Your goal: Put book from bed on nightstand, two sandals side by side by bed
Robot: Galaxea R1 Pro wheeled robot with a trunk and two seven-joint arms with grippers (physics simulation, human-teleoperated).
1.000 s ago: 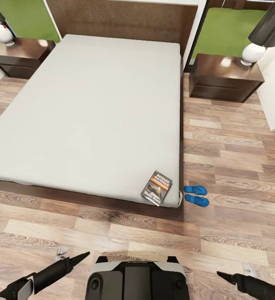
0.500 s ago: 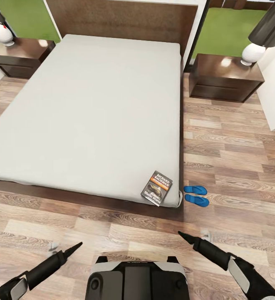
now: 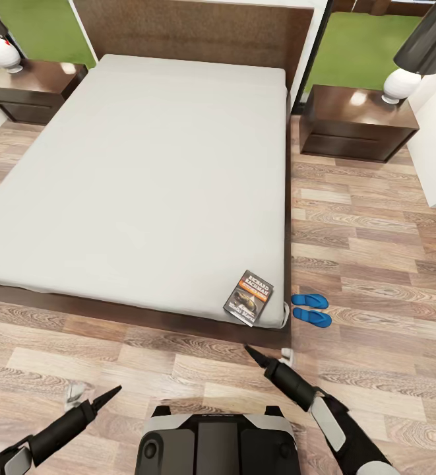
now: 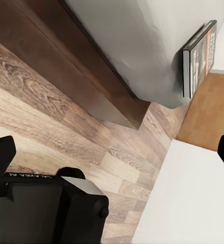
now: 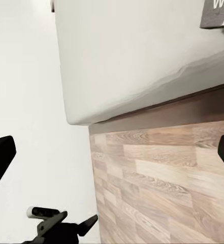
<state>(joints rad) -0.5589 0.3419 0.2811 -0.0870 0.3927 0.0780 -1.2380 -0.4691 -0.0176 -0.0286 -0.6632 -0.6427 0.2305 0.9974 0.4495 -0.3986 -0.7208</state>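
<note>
Near the foot corner of the bed (image 3: 145,171), on its right side in the head view, the book (image 3: 249,297) lies flat on the white mattress, close to the edge. Just beyond that corner, on the wood-plank floor (image 3: 369,224), the two blue sandals (image 3: 311,309) sit side by side, almost touching, beside the dark frame. A brown headboard (image 3: 198,30) closes the far end, with a nightstand (image 3: 357,124) to the right carrying a white-based lamp (image 3: 402,82), and a second nightstand (image 3: 31,89) to the left. Green shows through the windows behind both. White walls border the floor at the right. The right gripper (image 3: 265,356) hovers over the floor just short of the bed's corner, near the book, its fingers spread and empty in the wrist view. The left gripper (image 3: 89,402) hangs over the planks farther back, likewise parted, holding nothing.
</note>
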